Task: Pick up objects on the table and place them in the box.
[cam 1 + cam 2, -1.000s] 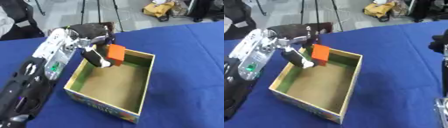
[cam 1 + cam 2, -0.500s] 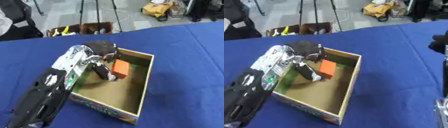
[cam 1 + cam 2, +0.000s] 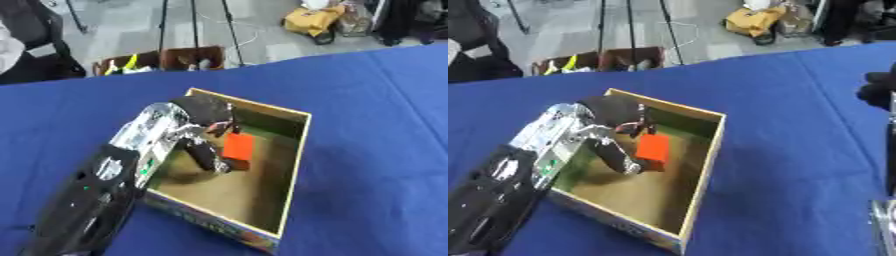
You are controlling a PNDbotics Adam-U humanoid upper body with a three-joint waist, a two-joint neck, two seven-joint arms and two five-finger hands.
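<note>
Orange block (image 3: 238,148) held inside the box (image 3: 297,150), low over its floor.

The left hand (image 3: 206,150) reached down into the box from its left wall, fingers (image 3: 203,155) and thumb curled around the block, pinching its left side. The block stood upright, toward the far half of the box, apart from the right wall. Whether it touched the brown floor could not be told. The box, open-topped, with a pale rim and a printed front wall, sat on the blue table (image 3: 376,125). The right hand (image 3: 880,90) showed dark at the view's right edge, well right of the box; state of its fingers could not be told.
</note>
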